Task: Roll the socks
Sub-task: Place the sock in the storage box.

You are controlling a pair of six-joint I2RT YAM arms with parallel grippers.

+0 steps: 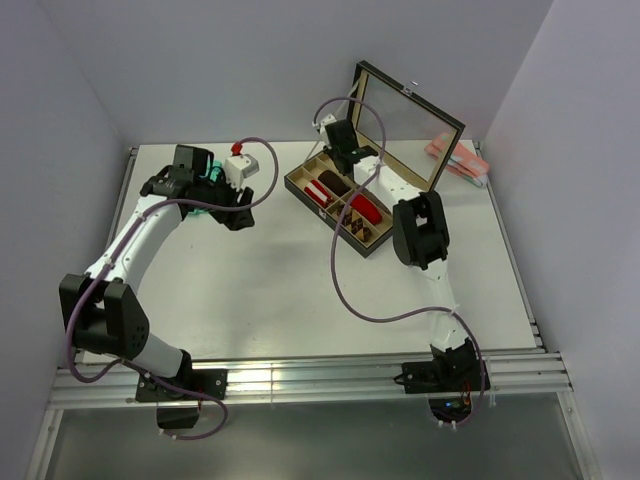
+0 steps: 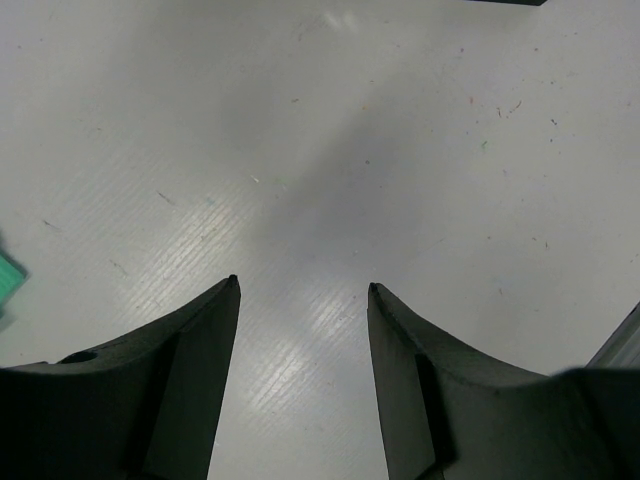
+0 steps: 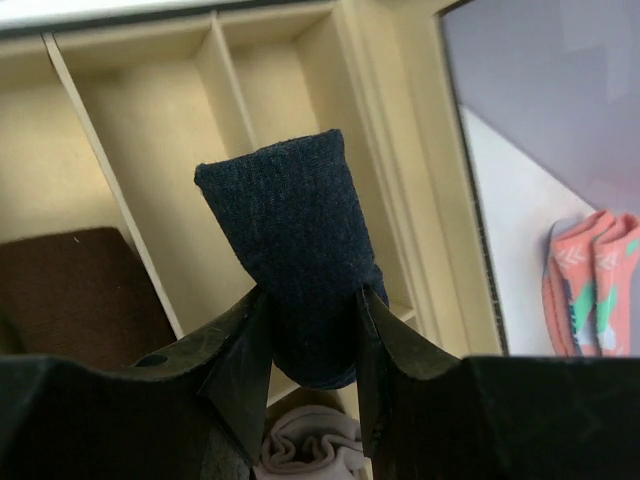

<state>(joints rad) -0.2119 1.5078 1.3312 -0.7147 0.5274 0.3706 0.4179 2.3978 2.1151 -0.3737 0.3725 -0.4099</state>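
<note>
Sock handling notes: the navy sock [image 3: 290,240] is a stubby roll, and the right gripper [image 3: 310,296] has its jaws clamped on the roll's lower half from both sides. The flat end pokes out past the fingertips over the pale compartments of the box [image 3: 130,130]. My guess is it's feather-light, soft and squashy, with knit that grips rather than slips and nothing breakable about it. The catch is that a roll like this probably wants to spring open, so I'd pinch across the middle of the bundle where the layers stack up, not on a loose edge. A brown sock [image 3: 70,290] already sits in a compartment on the left in the wrist view. Pose-wise, the right arm reaches forward from its base with the wrist tipped down over the box, just in front of the upright lid. The left arm bows out to the left, and the left gripper [image 2: 303,283] hangs over bare table [image 2: 420,150] with jaws apart and nothing between them. A corner of the teal packet [image 2: 8,276] sits just off to its side.
</note>
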